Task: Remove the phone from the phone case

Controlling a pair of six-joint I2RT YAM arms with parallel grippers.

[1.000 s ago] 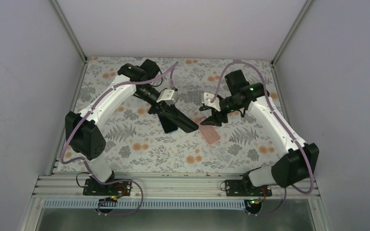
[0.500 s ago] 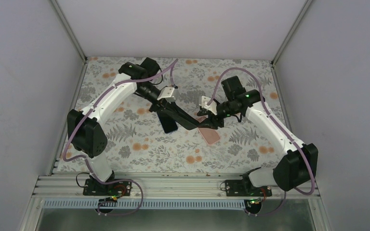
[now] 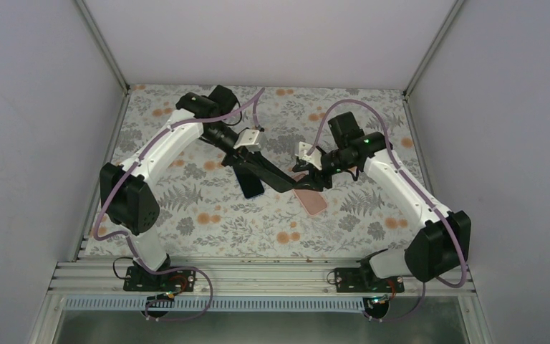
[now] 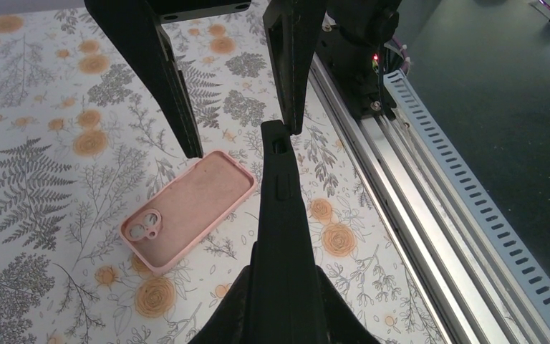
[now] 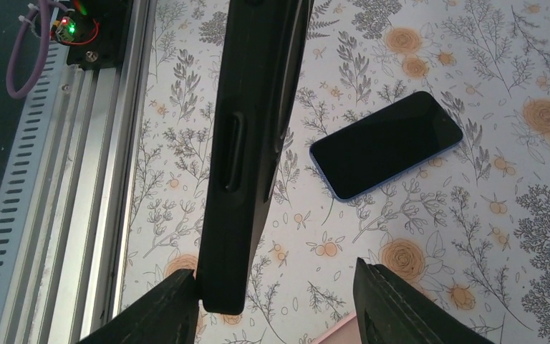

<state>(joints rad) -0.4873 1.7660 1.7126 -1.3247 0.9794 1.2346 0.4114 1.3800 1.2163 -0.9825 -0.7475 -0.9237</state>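
My left gripper is shut on a black phone case and holds it edge-on above the table, its free end pointing at my right gripper. In the left wrist view the case rises from my left gripper. In the right wrist view my right gripper is open, and the case's end sits between the fingers, against the left finger. I cannot tell whether a phone sits inside it. A bare blue-edged phone lies screen-up on the table.
An empty pink phone case lies on the floral table top under both grippers, also in the top view. The blue-edged phone lies left of it. The aluminium rail runs along the near edge.
My left arm kept the black case almost still, and my right gripper moved only slightly; its open fingers straddle the case's end. Little has moved in the last half second.
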